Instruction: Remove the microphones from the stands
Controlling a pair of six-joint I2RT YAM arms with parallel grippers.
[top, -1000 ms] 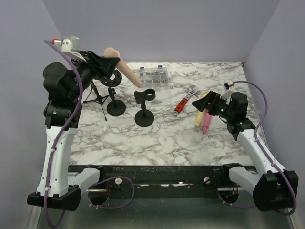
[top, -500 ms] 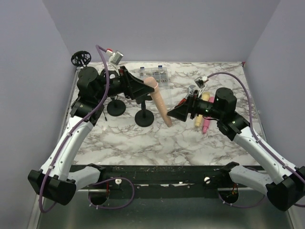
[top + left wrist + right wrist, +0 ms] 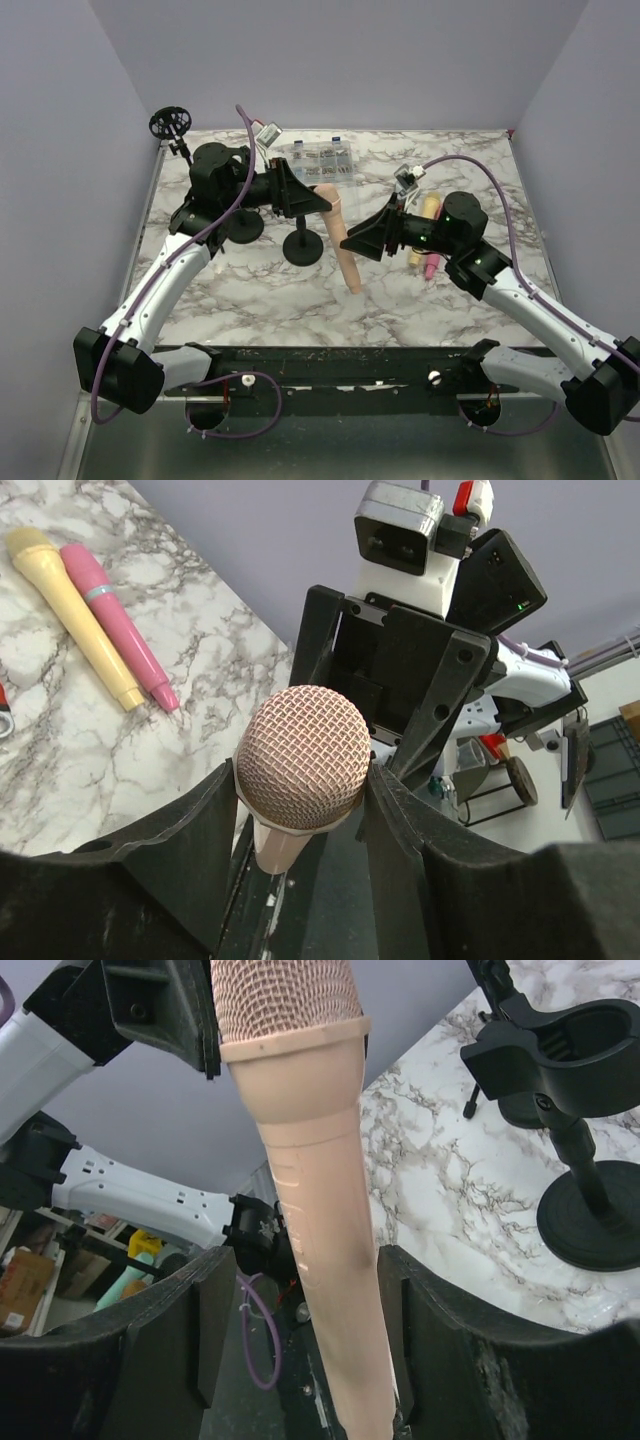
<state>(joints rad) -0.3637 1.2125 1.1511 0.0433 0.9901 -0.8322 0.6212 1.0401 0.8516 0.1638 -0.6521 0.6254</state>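
Two arms had converged within a second: left jaws, clamped on the microphone head, swung it clear of its stand above the bench; right jaws, spread wide, now straddled its handle, suggesting a handover.

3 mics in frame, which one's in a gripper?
The peach microphone: left gripper holds it by the mesh head, handle down. The yellow microphone and pink microphone lie flat on the table.

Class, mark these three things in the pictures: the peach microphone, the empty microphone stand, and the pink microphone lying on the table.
peach microphone (image 3: 349,270), top external view, lower handle.
empty microphone stand (image 3: 592,1225), right wrist view, round base.
pink microphone (image 3: 120,635), left wrist view, mid handle.
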